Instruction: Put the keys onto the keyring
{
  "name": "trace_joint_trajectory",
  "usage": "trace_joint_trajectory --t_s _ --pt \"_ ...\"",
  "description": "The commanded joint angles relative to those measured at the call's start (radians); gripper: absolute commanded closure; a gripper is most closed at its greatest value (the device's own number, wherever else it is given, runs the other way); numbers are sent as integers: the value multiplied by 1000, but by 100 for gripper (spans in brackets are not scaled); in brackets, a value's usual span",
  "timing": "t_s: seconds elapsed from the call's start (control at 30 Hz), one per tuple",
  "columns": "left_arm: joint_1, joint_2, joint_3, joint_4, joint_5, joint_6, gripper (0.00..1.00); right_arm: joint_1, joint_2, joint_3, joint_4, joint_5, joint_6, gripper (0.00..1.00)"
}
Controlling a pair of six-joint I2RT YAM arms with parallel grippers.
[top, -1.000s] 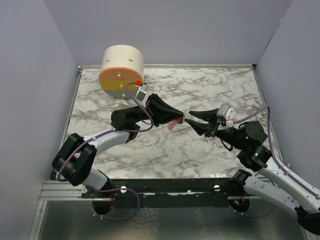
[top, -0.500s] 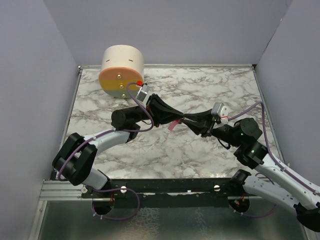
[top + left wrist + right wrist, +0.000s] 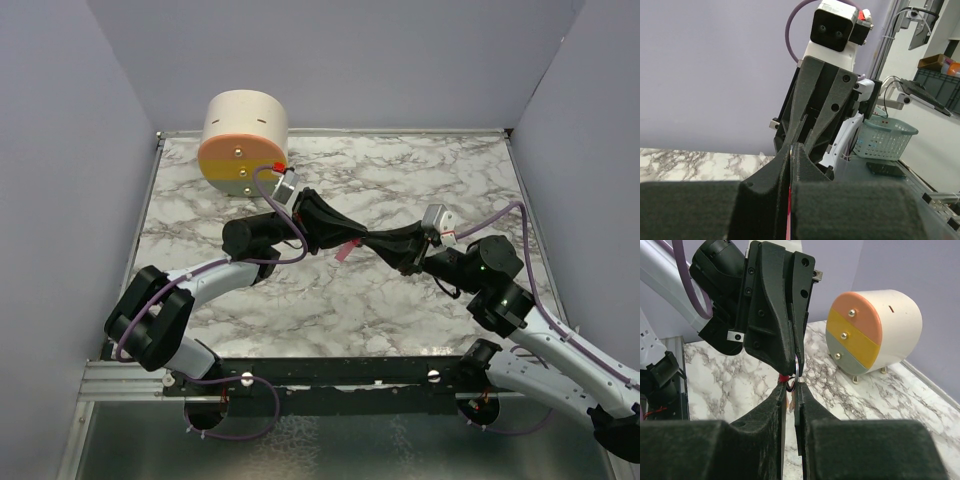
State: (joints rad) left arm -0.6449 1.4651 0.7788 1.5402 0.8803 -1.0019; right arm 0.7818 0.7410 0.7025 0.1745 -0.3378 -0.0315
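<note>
Both grippers meet tip to tip above the middle of the marble table (image 3: 420,180). My left gripper (image 3: 358,240) is shut, and a thin pink-red strip of the keys (image 3: 789,200) shows between its fingers; the pink piece (image 3: 346,250) hangs just below the tips. In the right wrist view a thin metal keyring (image 3: 797,369) sticks out of the left gripper's tips, with a red bit of the keys (image 3: 784,377) beside it. My right gripper (image 3: 791,389) has closed to a narrow slit, and the ring's lower edge sits between its fingertips, touching both.
A cream cylinder (image 3: 243,140) with a pink, yellow and grey front face stands on small feet at the back left of the table. Purple walls close in the table on three sides.
My right arm has reached left to the left gripper's tips and its jaws have closed from partly open to a narrow slit round the ring. The left arm has held still.
</note>
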Motion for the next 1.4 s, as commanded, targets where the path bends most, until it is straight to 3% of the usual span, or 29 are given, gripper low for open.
trace_joint_trajectory --t_s 0.0,0.43,0.57,0.77,0.9,1.0,1.07,1.2,1.37 --pt "-4 -5 20 225 45 11 100 5 1 44 16 -1 7 90" --pt "-18 1 21 225 67 20 100 5 12 55 37 13 25 92" --pt "-24 6 22 225 74 23 100 5 17 61 44 19 31 99" --pt "-25 9 19 223 78 25 100 5 19 62 49 50 49 99" --pt "-25 8 18 223 72 25 82 5 23 67 42 61 53 99" --pt "-24 10 18 222 69 25 79 5 23 68 37 67 51 99" --pt "-24 11 18 223 67 25 80 5 20 69 36 74 50 99" --pt "-24 12 18 222 58 25 100 4 17 67 34 83 48 99" --pt "-24 14 22 222 50 24 100 4 15 67 24 92 45 99"
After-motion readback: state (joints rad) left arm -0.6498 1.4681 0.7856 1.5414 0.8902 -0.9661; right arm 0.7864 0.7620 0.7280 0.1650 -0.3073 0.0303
